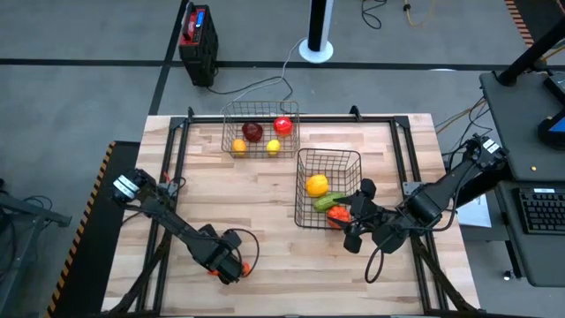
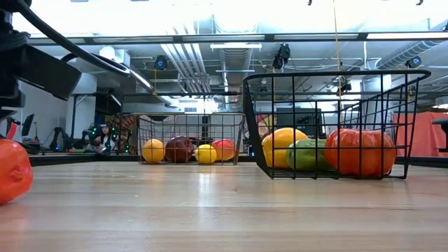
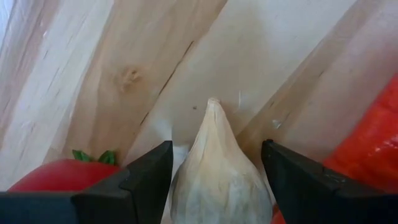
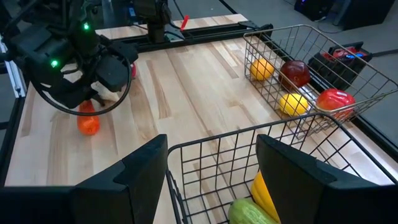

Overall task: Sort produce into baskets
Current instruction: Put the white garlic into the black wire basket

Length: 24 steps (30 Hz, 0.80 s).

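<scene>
Garlic [image 3: 214, 165] is sitting between the two fingers of the left claw [image 1: 231, 262], near the front edge of the surface [image 1: 265, 194]. The fingers are standing open on each side of its fat white bulb, not squeezing yet. It is looking pale and papery, with a pointy tip. It is probably light, hard and a bit slippery, so grabbing the wide middle seems best. A red piece with green leaves [image 3: 59, 174] and an orange piece [image 1: 245, 266] are lying just beside it. The right claw [image 1: 351, 231] is hanging open at the near basket [image 1: 328, 159], holding nothing.
</scene>
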Motion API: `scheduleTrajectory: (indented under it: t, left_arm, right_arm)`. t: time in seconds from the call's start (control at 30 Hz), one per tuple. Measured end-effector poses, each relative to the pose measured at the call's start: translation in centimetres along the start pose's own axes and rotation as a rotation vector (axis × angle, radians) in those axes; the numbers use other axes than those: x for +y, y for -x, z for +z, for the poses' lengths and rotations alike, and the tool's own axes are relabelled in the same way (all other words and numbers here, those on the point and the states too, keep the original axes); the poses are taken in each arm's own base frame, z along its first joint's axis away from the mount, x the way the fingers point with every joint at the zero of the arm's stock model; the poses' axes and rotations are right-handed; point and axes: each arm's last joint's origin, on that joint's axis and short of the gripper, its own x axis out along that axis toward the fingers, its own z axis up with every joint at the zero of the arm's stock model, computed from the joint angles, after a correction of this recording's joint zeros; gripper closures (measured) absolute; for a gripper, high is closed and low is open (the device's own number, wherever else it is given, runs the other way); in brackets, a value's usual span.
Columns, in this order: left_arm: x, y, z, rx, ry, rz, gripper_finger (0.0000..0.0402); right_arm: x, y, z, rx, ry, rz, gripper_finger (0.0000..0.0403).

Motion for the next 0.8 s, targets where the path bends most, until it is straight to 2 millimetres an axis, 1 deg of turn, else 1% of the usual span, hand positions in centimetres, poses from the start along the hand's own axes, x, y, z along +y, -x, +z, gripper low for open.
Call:
scheduleTrajectory:
  t: [0.17, 0.3, 0.37, 0.43, 0.63, 0.7, 0.8]
  left_arm:
    - [0.0, 0.0, 0.0, -0.001, -0.02, -0.002, 0.0171]
    - [-0.5, 0.6, 0.2, -0.01, -0.046, -0.029, 0.0171]
    - [-0.7, 0.8, 0.2, -0.012, -0.056, -0.034, 0.0177]
    - [-0.8, 1.0, 0.3, -0.014, -0.062, -0.04, 0.0197]
    - [-0.8, 1.1, 0.5, -0.015, -0.076, -0.042, 0.0284]
    - [-0.8, 1.1, 0.5, -0.015, -0.086, -0.042, 0.03]
    - [-0.8, 1.1, 0.5, -0.016, -0.109, -0.043, 0.0301]
  right_arm:
    - [0.0, 0.0, 0.0, 0.0, 0.0, 0.0, 0.0165]
    - [0.0, 0.0, 0.0, 0.0, 0.0, -0.001, 0.0165]
    - [0.0, 0.0, 0.0, 0.0, 0.001, -0.001, 0.0165]
    - [0.0, 0.0, -0.1, 0.001, 0.001, -0.001, 0.0165]
    - [0.0, -0.2, -0.3, 0.005, -0.001, -0.003, 0.0165]
    - [0.0, -0.2, -0.4, 0.006, 0.001, -0.004, 0.0165]
    - [0.0, -0.2, -0.5, 0.007, 0.002, -0.005, 0.0165]
